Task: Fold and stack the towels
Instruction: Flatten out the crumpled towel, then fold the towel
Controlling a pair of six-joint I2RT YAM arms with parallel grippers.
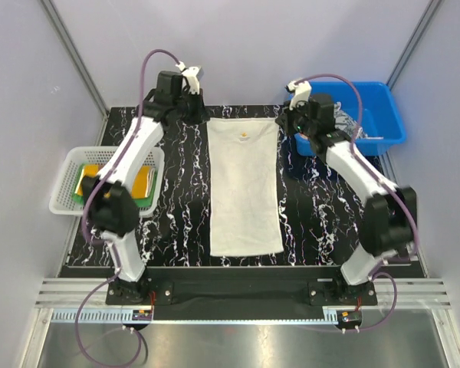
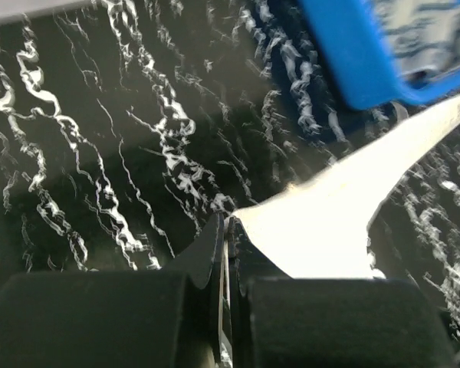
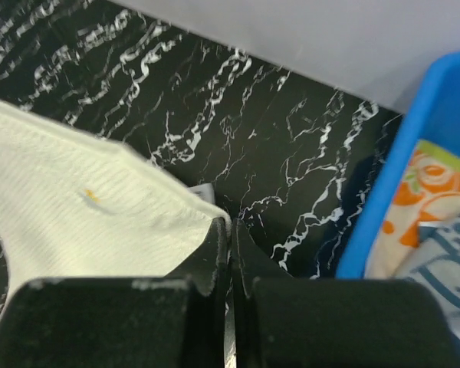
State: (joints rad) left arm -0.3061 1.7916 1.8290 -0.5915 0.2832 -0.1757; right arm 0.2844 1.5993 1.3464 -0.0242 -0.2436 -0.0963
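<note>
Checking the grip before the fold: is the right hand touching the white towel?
Touching. The right wrist view shows the right hand shut on a corner of the white towel, the cloth's edge pinched between its closed jaws.

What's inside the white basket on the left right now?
An orange-yellow towel lies on a green towel in the basket. The left arm crosses above, covering their middle; anything beneath the green one is hidden.
</note>
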